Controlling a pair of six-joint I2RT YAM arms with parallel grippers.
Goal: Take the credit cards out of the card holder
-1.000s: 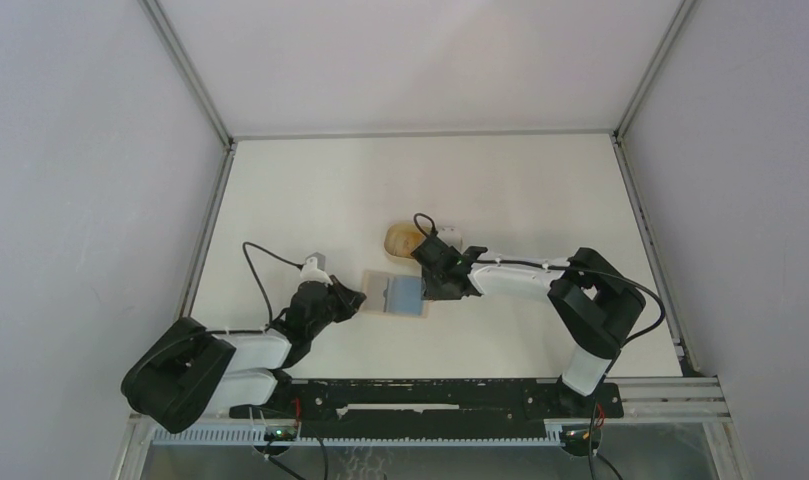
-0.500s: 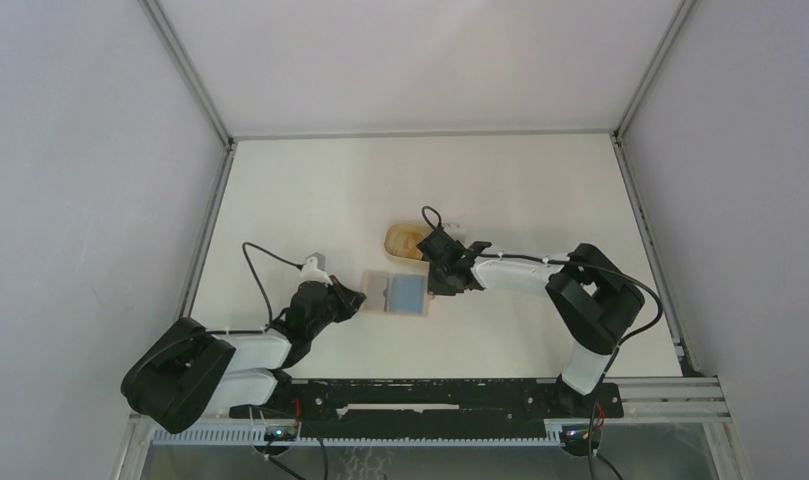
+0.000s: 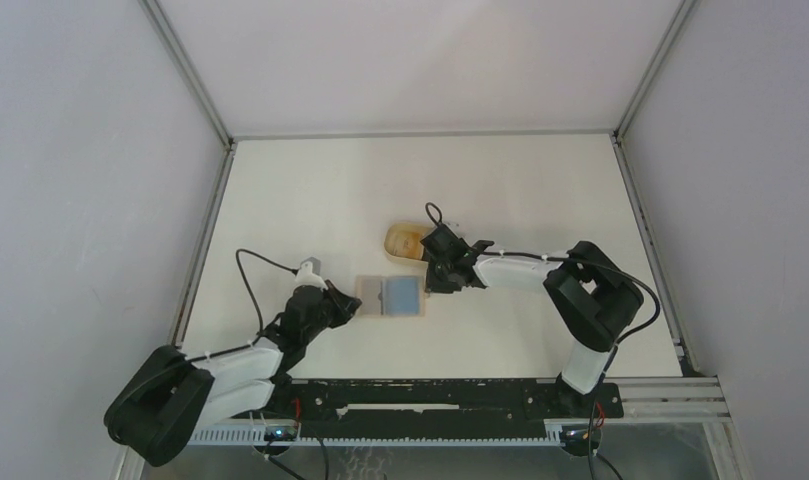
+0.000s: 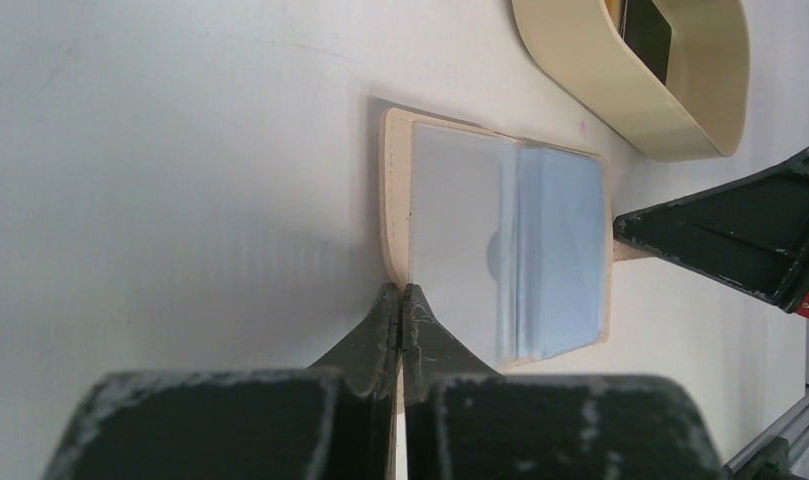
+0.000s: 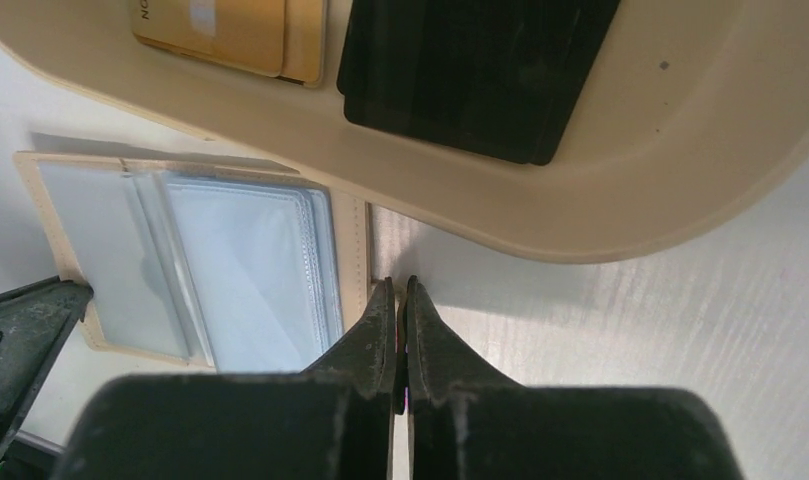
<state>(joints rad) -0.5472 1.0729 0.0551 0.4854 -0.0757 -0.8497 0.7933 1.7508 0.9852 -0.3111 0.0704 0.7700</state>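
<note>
Centre frame, one open card holder (image 3: 373, 298) has light blue plastic sleeves, with the left gripper (image 3: 356, 304) and right gripper (image 3: 429, 289), both closed, at its opposite edges, and at least two black cards (image 5: 475, 70) in the tray (image 3: 398, 238) just above.

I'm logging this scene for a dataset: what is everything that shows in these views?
tan rectangular card holder: one, tan with clear sleeves, lying open on the table between the grippers
light blue plastic sleeves: a stack, light blue, part of the card holder
oval tan tray: one, tan, on the table just beyond the holder
black credit cards: at least two, black, in the tray
gold-coloured card: at least one, gold, in the tray beside the black ones
white table: one, white, under everything
left gripper: one, dark, shut, at the holder's left edge
right gripper: one, dark, shut, beside its right edge
</note>
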